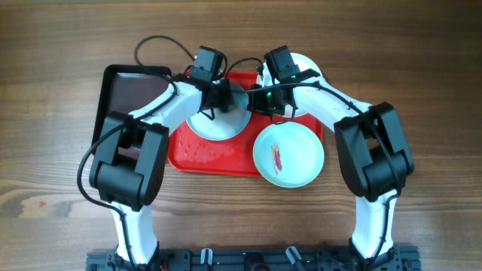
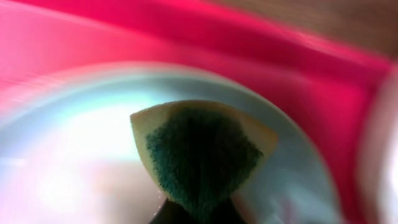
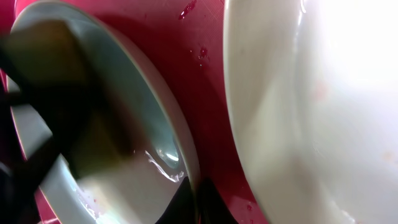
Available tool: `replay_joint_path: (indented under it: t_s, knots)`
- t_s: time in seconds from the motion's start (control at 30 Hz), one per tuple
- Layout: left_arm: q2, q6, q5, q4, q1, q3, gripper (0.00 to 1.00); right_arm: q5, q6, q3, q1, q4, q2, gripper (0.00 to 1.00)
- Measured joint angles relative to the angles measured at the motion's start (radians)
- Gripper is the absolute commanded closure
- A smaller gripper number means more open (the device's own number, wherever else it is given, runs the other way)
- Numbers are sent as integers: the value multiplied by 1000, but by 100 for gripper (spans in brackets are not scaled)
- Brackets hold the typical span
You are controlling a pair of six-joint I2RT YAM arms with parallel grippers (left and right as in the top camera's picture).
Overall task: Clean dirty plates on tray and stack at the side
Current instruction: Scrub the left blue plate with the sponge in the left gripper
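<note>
On the red tray (image 1: 211, 154), a pale mint plate (image 1: 218, 129) lies under my left gripper (image 1: 218, 102). That gripper is shut on a green and yellow sponge (image 2: 202, 155), which presses on the plate (image 2: 74, 143). My right gripper (image 1: 257, 102) is shut on this plate's right rim (image 3: 163, 124); its jaws (image 3: 196, 199) pinch the edge. A white plate (image 1: 310, 66) lies at the tray's far right corner, partly under my right arm, and fills the right of the right wrist view (image 3: 311, 112). A second mint plate (image 1: 288, 154) with a red smear sits at the tray's front right.
A smaller black tray (image 1: 124, 94) lies to the left of the red tray. Bare wooden table (image 1: 422, 68) surrounds both trays. Red droplets spot the tray (image 3: 205, 81) between the two plates.
</note>
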Motion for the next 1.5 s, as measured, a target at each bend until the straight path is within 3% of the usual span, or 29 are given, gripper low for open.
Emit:
replay_joint_path:
  t_s: [0.17, 0.27, 0.43, 0.57, 0.77, 1.0, 1.23, 1.5]
  knots:
    - [-2, -85, -190, -70, 10, 13, 96, 0, 0, 0, 0, 0, 0, 96]
    - [-6, -123, -256, -188, 9, 26, 96, -1, 0, 0, 0, 0, 0, 96]
    - [-23, -130, -223, -380, 15, 34, 96, -5, -4, 0, 9, 0, 0, 96]
    - [-31, -29, -26, -436, 43, 34, 96, -8, -5, 0, 8, 0, 0, 96]
    - [-11, 141, 400, -399, 43, 6, 96, -9, -5, 0, 8, 0, 0, 96]
    - [18, 180, 542, -198, 40, -15, 96, -8, -4, 0, 2, 0, 0, 96]
    - [18, 83, 360, -8, 23, -12, 96, -8, -4, 0, -2, 1, 0, 96]
    - [-1, -21, -93, -32, 20, 8, 96, -8, -4, 0, -2, 1, 0, 96]
